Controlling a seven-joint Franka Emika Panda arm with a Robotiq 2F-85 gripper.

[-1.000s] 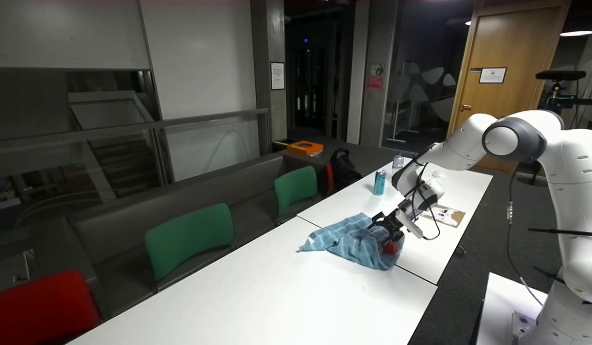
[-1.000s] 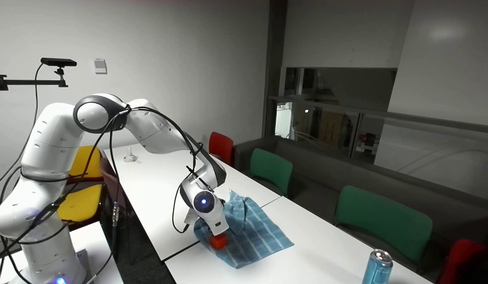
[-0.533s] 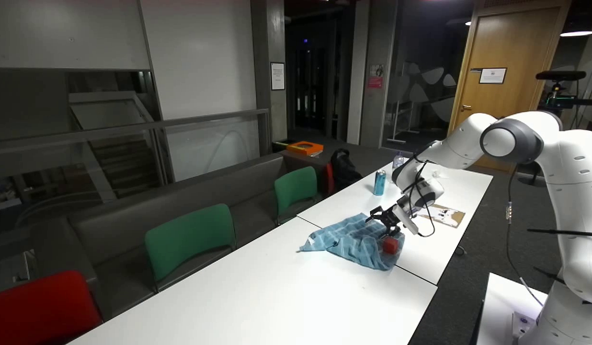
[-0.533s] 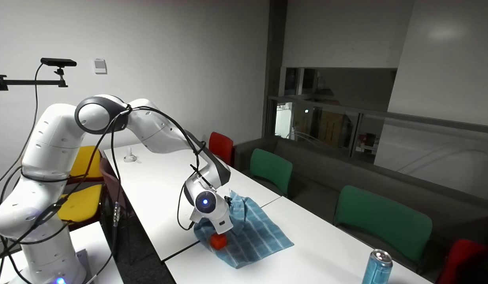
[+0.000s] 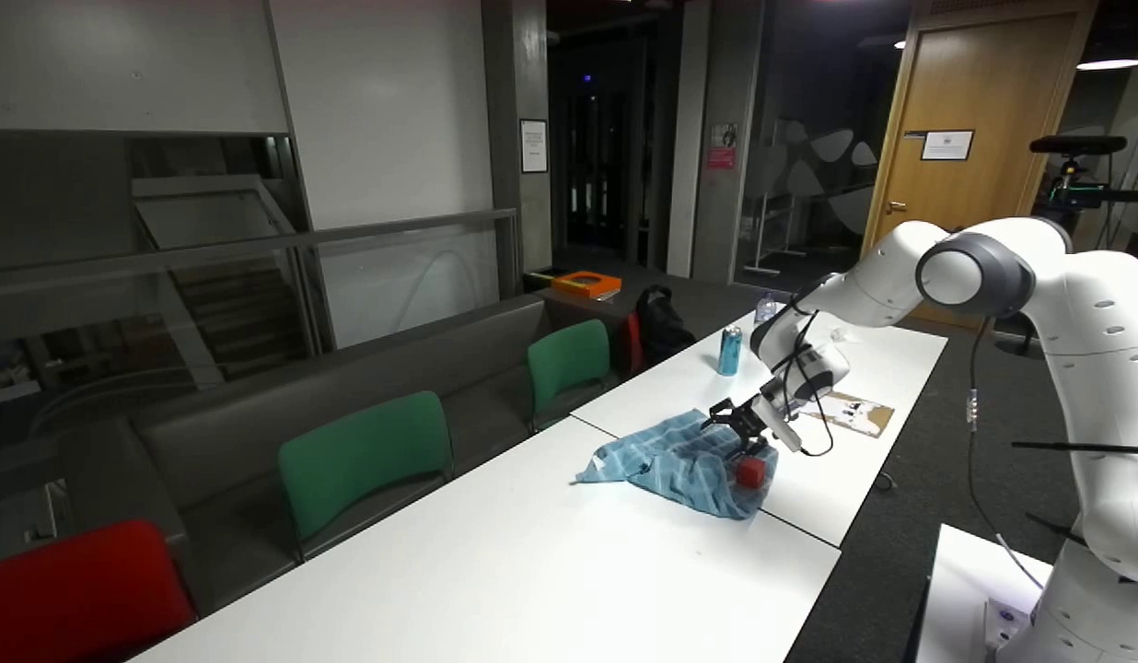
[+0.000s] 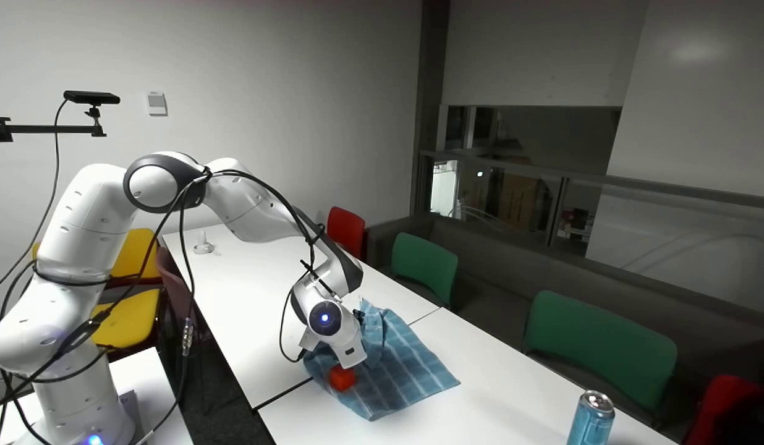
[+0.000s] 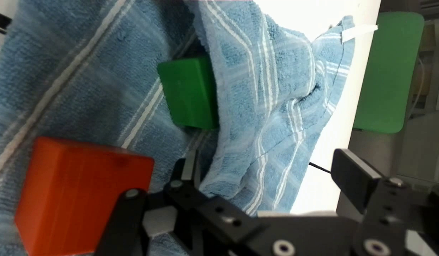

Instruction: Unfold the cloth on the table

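In both exterior views, see cloth [image 5: 679,465] rumpled on surface [image 5: 495,552], across the joint between two sections, partly folded over on itself; in wrist view, see pincer [image 7: 271,164] with fingers [image 7: 351,177] wide apart, clamped on nothing; cannot tell whether either tip touches cloth; as key relation, have folded flap [image 7: 240,117] right ahead of pincer, within the gap as seen from the wrist; note near edge of flap running lengthwise up that view, crosswise to closing line, just beside the finger nearer red block [image 7: 84,199]; so expect to straddle the flap rather than pinch the edge alone; mind green block [image 7: 187,92] right at that edge, also on cloth; cannot tell whether partly tucked under; would call this lining up for a grasp, with unfolding not done; would nip just the top layer, then carry away from both blocks; could otherwise drag lower layer or knock red block.
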